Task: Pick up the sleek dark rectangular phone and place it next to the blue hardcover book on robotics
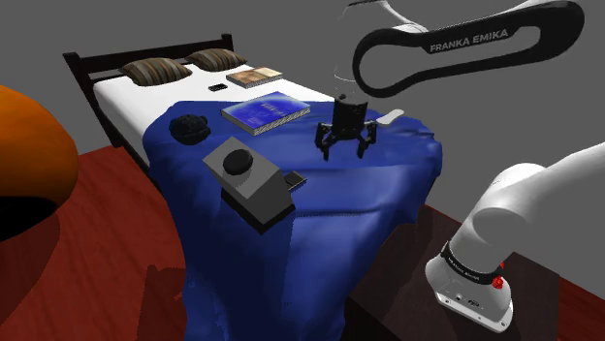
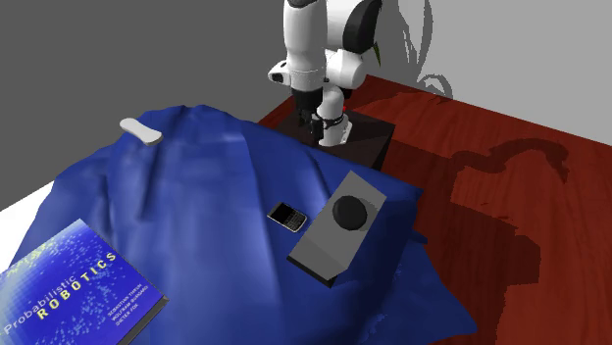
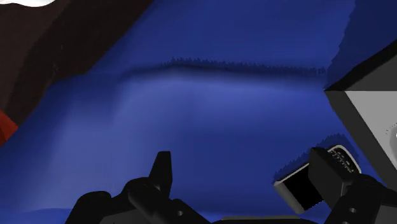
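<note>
The phone (image 1: 292, 180) is a small dark slab with a pale rim, lying on the blue blanket (image 1: 339, 208) against the grey box's corner. The second exterior view has the phone (image 2: 287, 216) beside that box (image 2: 333, 233). The blue robotics book (image 1: 262, 111) lies flat farther up the bed, and its cover (image 2: 74, 289) reads "Probabilistic Robotics". My gripper (image 1: 345, 145) hovers open over the blanket, to the right of the book and beyond the phone in the shoulder view. In the wrist view the gripper (image 3: 245, 175) holds nothing; one finger partly covers the phone (image 3: 296, 186).
A grey box with a black knob (image 1: 250, 179) sits mid-blanket. A black lump (image 1: 190, 127), a white remote (image 1: 391, 117), a brown book (image 1: 254, 77), another small dark device (image 1: 217, 88) and pillows (image 1: 155, 70) lie around. An orange shape (image 1: 29, 165) stands at the shoulder view's left.
</note>
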Robot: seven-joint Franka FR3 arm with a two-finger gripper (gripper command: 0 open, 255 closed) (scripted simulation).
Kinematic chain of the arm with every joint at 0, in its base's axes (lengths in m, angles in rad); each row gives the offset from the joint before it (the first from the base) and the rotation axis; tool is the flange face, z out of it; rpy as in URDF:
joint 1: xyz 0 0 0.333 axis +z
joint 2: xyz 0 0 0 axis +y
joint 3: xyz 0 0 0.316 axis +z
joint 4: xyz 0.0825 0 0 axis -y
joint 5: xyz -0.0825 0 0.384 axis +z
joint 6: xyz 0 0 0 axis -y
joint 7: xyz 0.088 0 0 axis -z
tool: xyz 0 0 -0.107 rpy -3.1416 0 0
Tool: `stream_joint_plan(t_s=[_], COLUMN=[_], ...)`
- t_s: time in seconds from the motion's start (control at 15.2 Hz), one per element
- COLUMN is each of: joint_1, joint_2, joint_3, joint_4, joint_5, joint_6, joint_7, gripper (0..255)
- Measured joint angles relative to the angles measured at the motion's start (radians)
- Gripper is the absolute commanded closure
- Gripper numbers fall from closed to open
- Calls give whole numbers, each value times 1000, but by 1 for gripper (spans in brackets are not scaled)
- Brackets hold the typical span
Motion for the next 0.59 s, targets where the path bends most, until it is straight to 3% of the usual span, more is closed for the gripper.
stream_joint_plan(t_s=[0.26,0.59], joint_1=[-51,-125], joint_2=[140,324], joint_3=[85,159], joint_4=[18,85], joint_5=[11,-38], joint_6=[148,289], joint_7=[212,479], gripper=[0,0])
